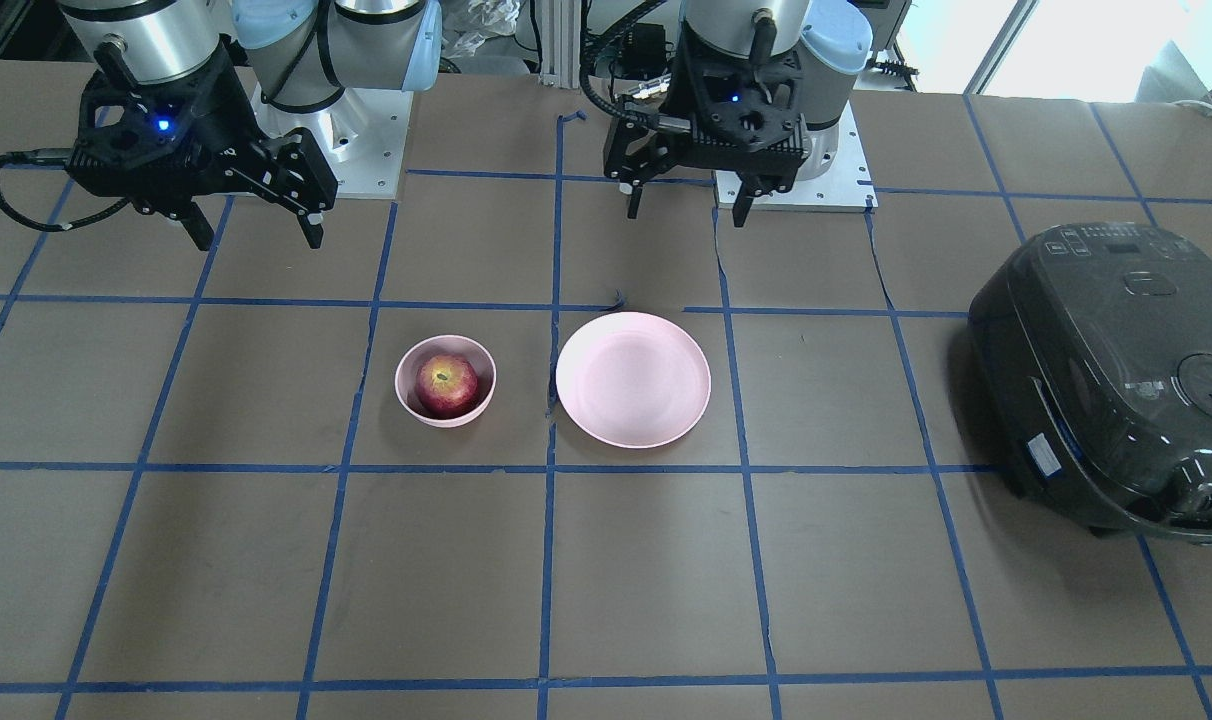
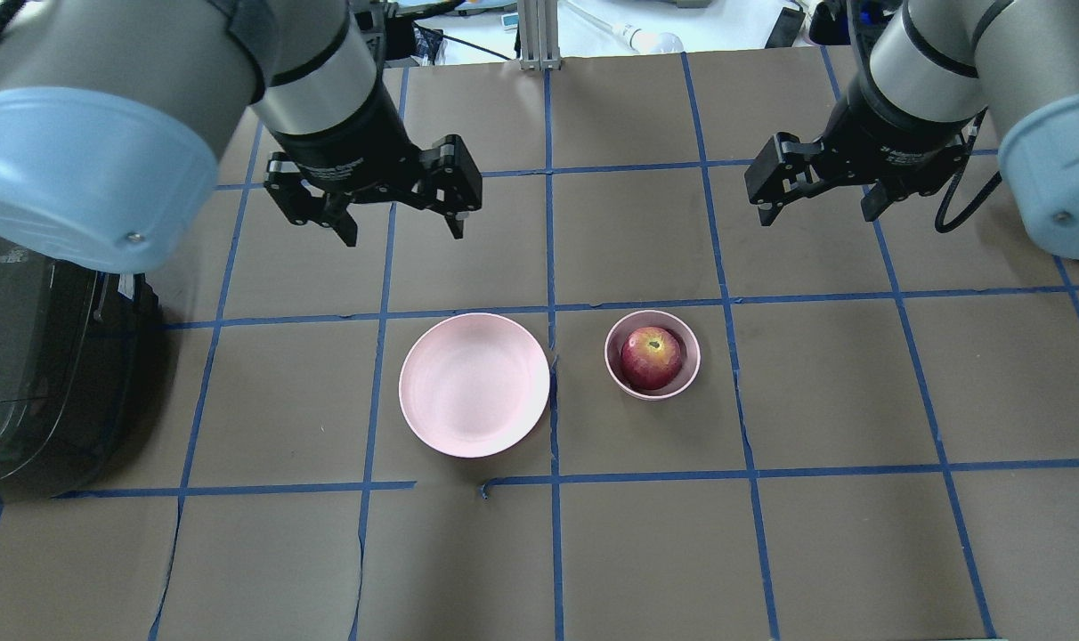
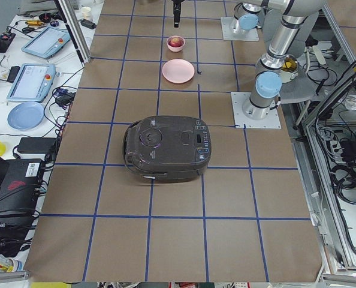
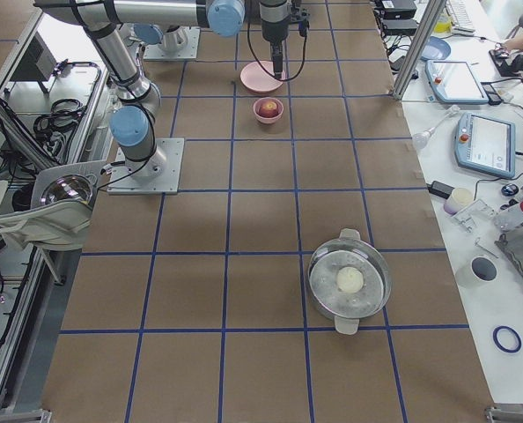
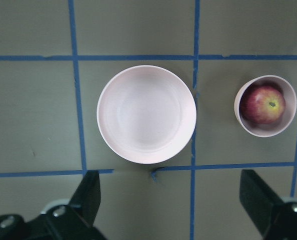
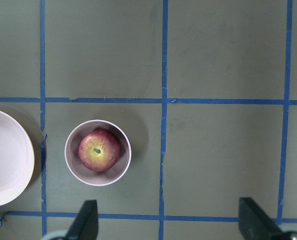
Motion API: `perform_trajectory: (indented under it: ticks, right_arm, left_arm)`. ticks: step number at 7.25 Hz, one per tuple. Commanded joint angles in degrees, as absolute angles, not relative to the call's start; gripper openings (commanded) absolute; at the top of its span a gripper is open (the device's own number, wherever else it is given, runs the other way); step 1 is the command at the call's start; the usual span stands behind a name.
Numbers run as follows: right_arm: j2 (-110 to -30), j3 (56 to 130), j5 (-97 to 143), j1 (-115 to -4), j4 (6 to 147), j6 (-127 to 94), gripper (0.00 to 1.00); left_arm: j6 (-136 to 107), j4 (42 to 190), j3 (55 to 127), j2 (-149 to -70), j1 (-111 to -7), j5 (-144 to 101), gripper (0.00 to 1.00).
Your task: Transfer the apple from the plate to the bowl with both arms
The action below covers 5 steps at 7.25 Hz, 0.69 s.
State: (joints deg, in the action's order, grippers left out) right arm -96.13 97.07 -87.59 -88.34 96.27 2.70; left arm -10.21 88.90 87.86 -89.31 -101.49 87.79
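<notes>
Apple [image 2: 652, 357] sits inside the bowl [image 2: 612, 365], round, stem dimple facing straight up, just beside the plate [image 2: 474, 385]; left gripper [image 2: 404, 236] and right gripper [image 2: 815, 216] hang above, fingers spread wide apart.

The left arm [image 2: 308, 71] reaches in from its own side with the wrist turned so that the left gripper [image 2: 404, 233] points straight down, its two black fingers [image 5: 88, 192] spread wide apart and empty. The right arm [image 2: 922, 62] holds much the same pose on the other side, the right gripper [image 2: 815, 216] also aimed downward with its fingers [image 6: 86, 220] parted wide and gripping nothing. Both grippers hang raised in the air at about the same height, well apart from each other, neither touching anything.
</notes>
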Motion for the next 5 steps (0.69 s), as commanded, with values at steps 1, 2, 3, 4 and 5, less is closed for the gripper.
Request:
perform_trajectory:
  ticks: [1,2,3,4,5]
  right_arm:
    - [-95.72,97.12,-87.98,-88.16,96.24,2.72,1.00]
    - [-95.45,97.12,-87.54,-88.15,96.68,2.81,1.00]
    - [-94.75,97.29,-87.63,-88.07,96.68,2.73,1.00]
    - [-95.27,96.95,-87.80,-88.15,96.16,2.90,1.00]
    - [-95.45,96.94,-87.72,-87.98,96.07,3.07,1.00]
  left_arm:
    - [-3.79,89.12,87.89,-87.55,-95.82,88.95,1.00]
    - [1.09,89.30,88.41,-86.84,-94.23,89.82,1.00]
    - [2.19,89.04,88.59,-86.75,-93.61,89.48,1.00]
    - [2.28,88.60,88.68,-86.75,-93.17,89.56,1.00]
    - [1.94,88.51,88.68,-86.75,-93.08,89.39,1.00]
